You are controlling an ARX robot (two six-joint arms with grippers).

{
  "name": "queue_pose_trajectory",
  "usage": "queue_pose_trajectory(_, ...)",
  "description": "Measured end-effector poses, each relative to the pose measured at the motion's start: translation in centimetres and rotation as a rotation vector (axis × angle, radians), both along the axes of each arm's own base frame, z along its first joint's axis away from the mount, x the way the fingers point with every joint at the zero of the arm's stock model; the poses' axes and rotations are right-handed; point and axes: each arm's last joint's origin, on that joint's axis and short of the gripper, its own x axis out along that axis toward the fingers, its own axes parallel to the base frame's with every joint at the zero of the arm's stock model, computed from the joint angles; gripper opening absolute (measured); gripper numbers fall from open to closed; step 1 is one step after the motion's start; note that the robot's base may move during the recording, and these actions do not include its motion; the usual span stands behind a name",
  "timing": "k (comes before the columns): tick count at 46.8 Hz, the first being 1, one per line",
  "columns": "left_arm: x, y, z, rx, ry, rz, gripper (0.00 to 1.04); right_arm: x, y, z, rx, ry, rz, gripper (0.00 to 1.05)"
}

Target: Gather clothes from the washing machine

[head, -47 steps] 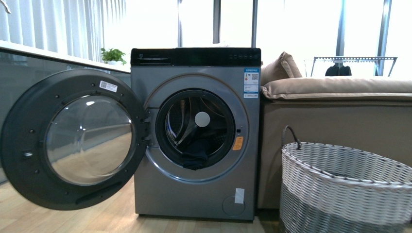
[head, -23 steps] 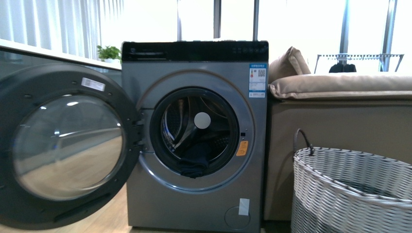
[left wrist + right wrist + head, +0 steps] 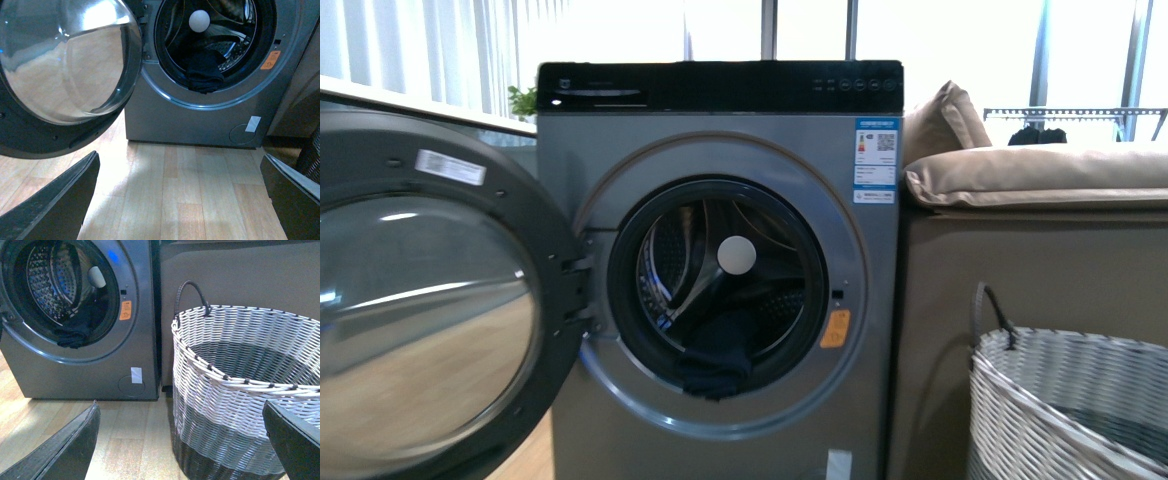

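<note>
The silver-grey washing machine fills the middle of the front view, its round door swung open to the left. Dark navy clothes lie limp at the bottom of the drum and droop over its lip; both wrist views show the clothes too. Neither arm shows in the front view. My left gripper is open over bare wooden floor, well short of the machine. My right gripper is open, low in front of the woven basket.
A white-and-grey woven basket stands on the floor right of the machine. A beige sofa with cushions sits behind it. The open door hangs over the floor on the left. Wooden floor lies between the grippers and the machine.
The front view has moved closer to the machine: it looks larger, and the door and basket have slid toward the picture's edges. The clothes lie as before.
</note>
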Motion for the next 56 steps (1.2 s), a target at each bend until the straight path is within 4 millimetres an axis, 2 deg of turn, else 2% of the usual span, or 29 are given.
queue_pose_trajectory(56,0.0,0.0,0.0,0.0,0.0,0.0,0.98,0.0,-0.01,0.0,0.0,0.0,0.0,0.97)
